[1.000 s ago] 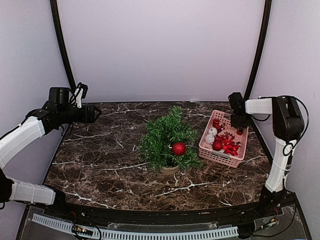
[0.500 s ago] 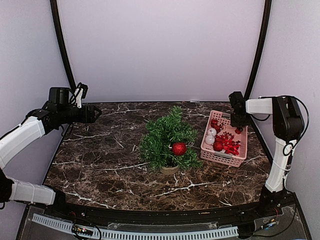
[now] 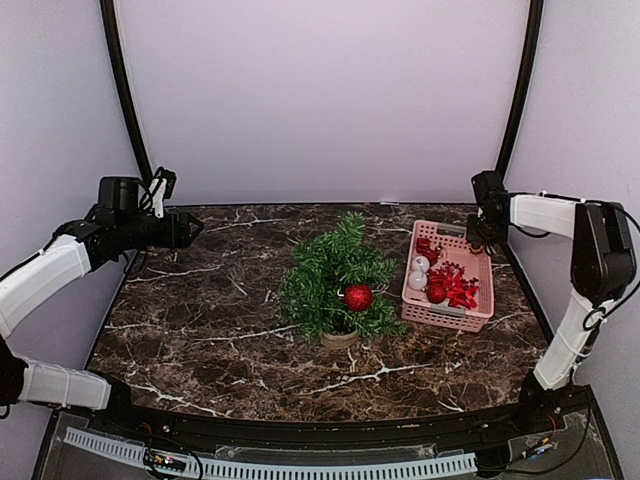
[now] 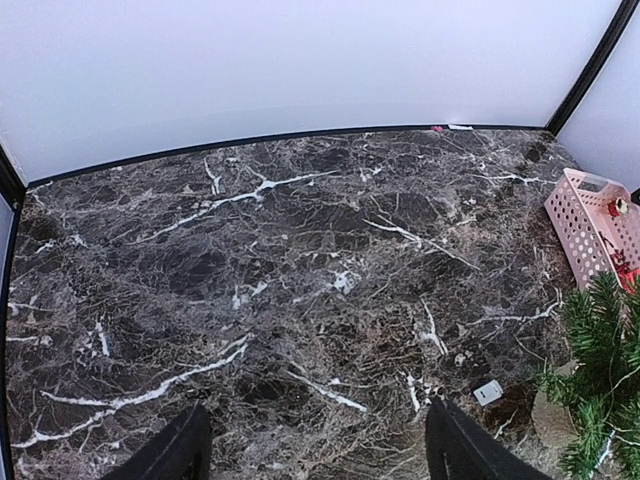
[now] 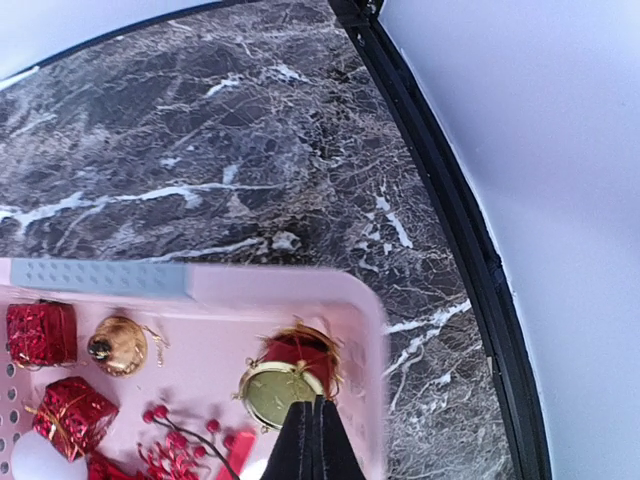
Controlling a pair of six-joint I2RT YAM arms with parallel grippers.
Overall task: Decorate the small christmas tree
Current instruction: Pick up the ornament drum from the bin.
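Observation:
The small christmas tree [image 3: 335, 275] stands mid-table on its tan base, with one red ball [image 3: 358, 297] hanging on its front; its left edge shows in the left wrist view [image 4: 600, 380]. My right gripper [image 5: 315, 402] is shut, its tips at the gold thread of a red and gold drum ornament [image 5: 285, 375] in the far corner of the pink basket [image 5: 280, 288]. From above, that gripper [image 3: 482, 236] hovers over the basket's back right corner. My left gripper [image 3: 190, 228] is open and empty, high over the table's far left [image 4: 315, 445].
The pink basket [image 3: 445, 316], right of the tree, holds small red gift boxes [image 5: 42, 332], a gold bell [image 5: 117, 346], red berry sprigs and white balls. The table's black edge rail [image 5: 470, 250] runs close beside the basket. A small white tag [image 4: 488, 392] lies near the tree.
My right gripper closed in the basket, then rose a little. The basket swung round a little with it. The left arm stayed still.

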